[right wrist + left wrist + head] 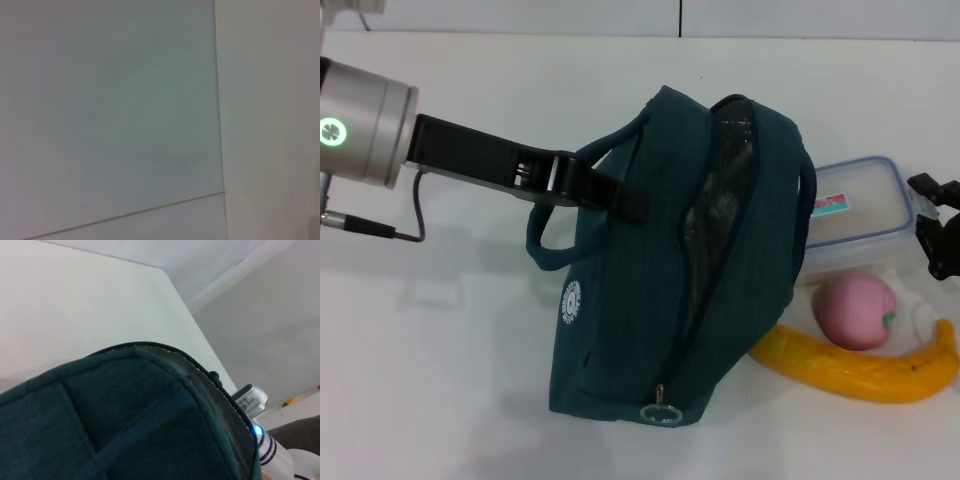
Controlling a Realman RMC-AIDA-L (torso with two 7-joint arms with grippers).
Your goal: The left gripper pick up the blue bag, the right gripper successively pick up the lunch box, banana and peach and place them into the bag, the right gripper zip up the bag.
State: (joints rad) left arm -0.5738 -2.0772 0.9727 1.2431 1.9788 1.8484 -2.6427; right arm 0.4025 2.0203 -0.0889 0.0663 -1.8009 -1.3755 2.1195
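I am watching the left gripper [620,195] pinching one loop handle of the blue bag [650,300], its fingers pressed together on the strap near the bag's upper left shoulder. My worry is that the hold is on soft fabric only: if the strap is creeping between the fingers, the bag is going to sag or swing, and the mouth, which is gaping only as a narrow slit with silver foil showing, may be closing further. That would leave the lunch box [860,212] catching on the zipper edge rather than dropping in. The bag is also tilting toward the right, leaning close over the food, so a swing could be knocking the peach [856,312] or pushing the banana [865,370] along the white table [440,380].

The lunch box is lying just behind the bag's right side, partly hidden by it. The peach is sitting in front of the box, touching or nearly touching the banana, which is curving along the near side. The right gripper [938,232] is at the right edge, at the lunch box's far end; I cannot tell how its fingers are set. In the left wrist view I am seeing teal fabric, with the white table and the room beyond it.
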